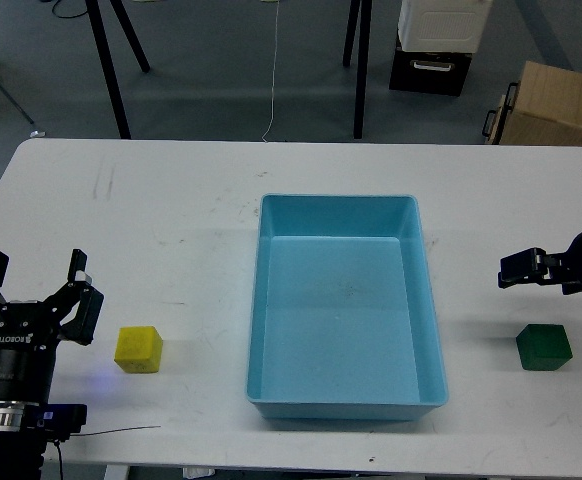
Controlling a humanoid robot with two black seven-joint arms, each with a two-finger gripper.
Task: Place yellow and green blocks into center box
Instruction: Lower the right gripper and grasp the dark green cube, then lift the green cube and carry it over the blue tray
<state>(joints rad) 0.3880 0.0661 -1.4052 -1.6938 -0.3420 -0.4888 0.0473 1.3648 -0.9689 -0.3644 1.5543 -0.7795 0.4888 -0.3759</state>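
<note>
The yellow block (138, 349) sits on the white table (171, 220) at the front left. The green block (544, 346) sits at the front right. The light blue open box (337, 201) stands in the middle and holds nothing. My left gripper (34, 272) is open and empty, its fingers pointing away, just left of the yellow block and apart from it. My right gripper (519, 268) comes in from the right edge, dark and seen side-on, just behind and a little left of the green block. I cannot tell its fingers apart.
Behind the table on the floor are a cardboard box (559, 105), a black and white case (436, 42) and dark stand legs (111, 70). The table's front edge lies close below the box and both blocks.
</note>
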